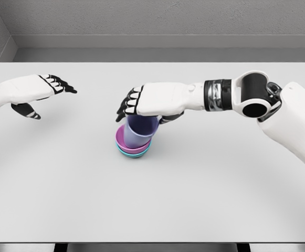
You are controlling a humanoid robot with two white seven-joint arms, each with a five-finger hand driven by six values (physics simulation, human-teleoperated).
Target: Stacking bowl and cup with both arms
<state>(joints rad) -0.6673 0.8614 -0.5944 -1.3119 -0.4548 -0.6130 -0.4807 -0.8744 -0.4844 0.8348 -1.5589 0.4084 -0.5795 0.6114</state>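
Observation:
A lavender cup (140, 131) stands tilted inside a pink bowl (123, 142), which is nested in a teal bowl (136, 154) at the middle of the table. My right hand (142, 107) is directly over the cup, fingers and thumb curled around its upper part, which the palm hides. My left hand (42, 97) hovers over the table's left side, well away from the stack, fingers spread and holding nothing.
The white table (152, 199) stretches wide around the stack. Its front edge (152, 242) runs along the bottom of the view, and a grey wall stands behind the far edge.

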